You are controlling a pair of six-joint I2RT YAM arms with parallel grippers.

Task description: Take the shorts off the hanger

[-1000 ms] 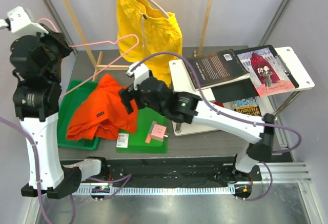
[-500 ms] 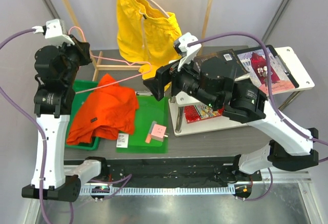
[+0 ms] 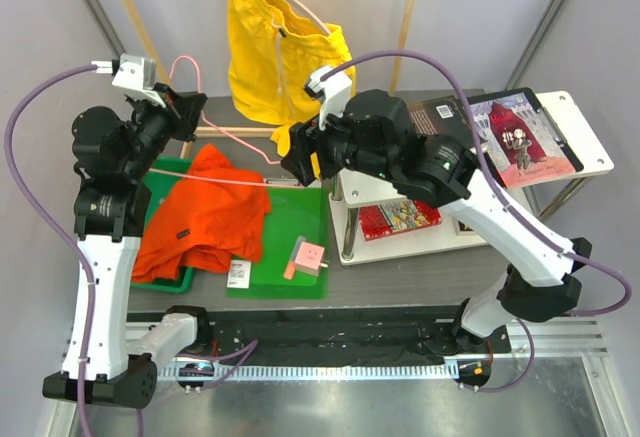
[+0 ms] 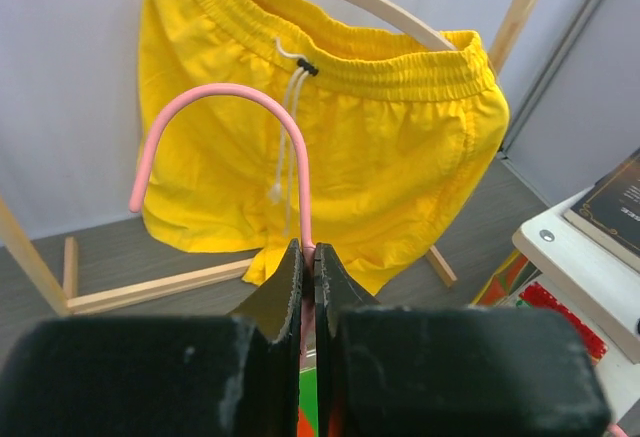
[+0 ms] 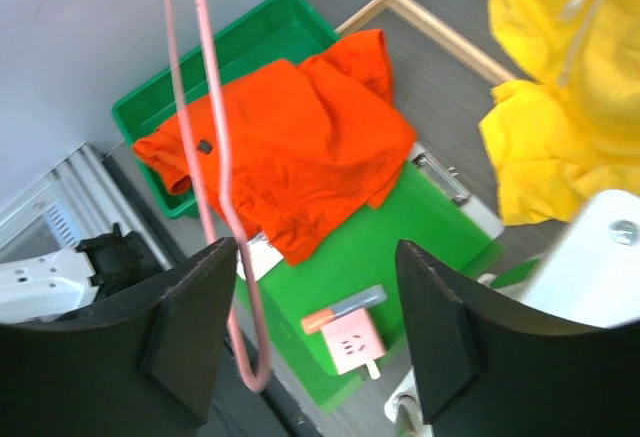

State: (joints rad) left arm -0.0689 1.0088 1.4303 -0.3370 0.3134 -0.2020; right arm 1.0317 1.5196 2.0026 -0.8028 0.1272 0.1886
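Note:
The yellow shorts with a white drawstring hang on a pale wooden hanger at the back; they also fill the left wrist view. The orange-red shorts lie loose across the green tray, free of any hanger, and show in the right wrist view. My left gripper is shut on the neck of an empty pink wire hanger, held in the air. My right gripper is open and empty, just below the yellow shorts' hem, with the pink wire by its left finger.
A green clipboard with a pink plug block lies at the front. A white shelf with books stands at the right. The wooden rack's posts and foot bar stand at the back.
My left arm swung right and lower with the pink hanger. My right arm lifted off the orange-red shorts and moved back, up under the yellow shorts. The orange-red shorts settled slightly toward the front left.

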